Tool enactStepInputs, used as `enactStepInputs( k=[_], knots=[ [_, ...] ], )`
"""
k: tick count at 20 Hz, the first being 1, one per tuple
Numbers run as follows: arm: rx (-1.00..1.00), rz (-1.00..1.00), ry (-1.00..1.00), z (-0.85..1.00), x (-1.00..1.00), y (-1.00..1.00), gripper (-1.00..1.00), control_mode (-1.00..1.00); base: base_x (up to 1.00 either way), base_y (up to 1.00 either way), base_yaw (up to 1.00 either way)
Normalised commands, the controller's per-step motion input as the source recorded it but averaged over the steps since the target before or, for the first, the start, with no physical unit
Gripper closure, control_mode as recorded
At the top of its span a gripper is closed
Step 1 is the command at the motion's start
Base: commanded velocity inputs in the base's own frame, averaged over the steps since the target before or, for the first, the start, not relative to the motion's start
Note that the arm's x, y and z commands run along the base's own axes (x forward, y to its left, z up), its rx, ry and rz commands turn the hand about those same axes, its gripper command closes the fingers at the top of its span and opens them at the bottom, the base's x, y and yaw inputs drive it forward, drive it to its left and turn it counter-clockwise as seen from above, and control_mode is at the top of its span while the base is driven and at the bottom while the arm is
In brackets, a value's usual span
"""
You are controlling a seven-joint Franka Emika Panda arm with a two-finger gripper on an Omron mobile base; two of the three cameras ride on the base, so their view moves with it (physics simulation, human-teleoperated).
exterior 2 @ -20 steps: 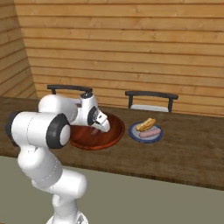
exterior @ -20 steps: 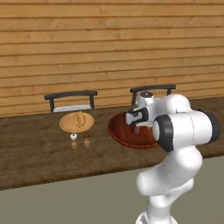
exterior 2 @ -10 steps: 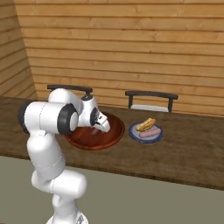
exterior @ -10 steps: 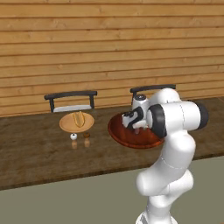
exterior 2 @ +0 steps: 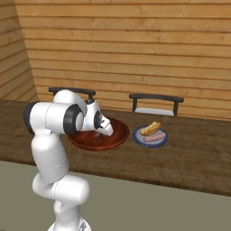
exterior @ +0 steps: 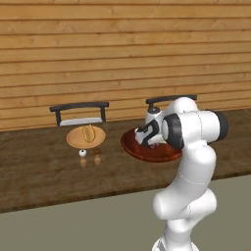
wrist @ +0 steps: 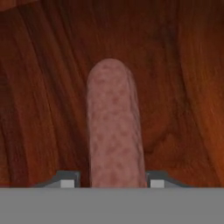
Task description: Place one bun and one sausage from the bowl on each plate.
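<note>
**Fingers straddle the sausage in the bowl**

The dark brown wooden desk [exterior: 39,171] carries everything. The large round dark reddish-brown wooden bowl [exterior: 135,147] lies directly under the fingers [wrist: 68,181]. A light tan wooden plate [exterior: 73,139] sits well apart from them; a pale blue-grey plate [exterior 2: 160,140] lies near. The pink speckled sausage [wrist: 114,131] sits between the fingers, not yet clamped.

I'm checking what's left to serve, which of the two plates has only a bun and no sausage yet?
The light tan wooden plate, beside the small shakers, holds just a bun. The blue-grey plate already carries both a bun and a sausage.
</note>
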Motion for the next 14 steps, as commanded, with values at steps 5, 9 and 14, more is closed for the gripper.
enactStepInputs(
  k=[5,9,14],
  knots=[
    [0.00,0.00,-0.02,-0.02,-0.02,0.00,1.00,-1.00,0.00,0.00,0.00],
    [0.15,0.00,-0.28,0.92,-0.43,0.00,1.00,-1.00,0.00,0.00,0.00],
    [0.15,0.00,-0.33,1.00,-0.17,0.57,1.00,-1.00,0.00,0.00,0.00]
  ],
)
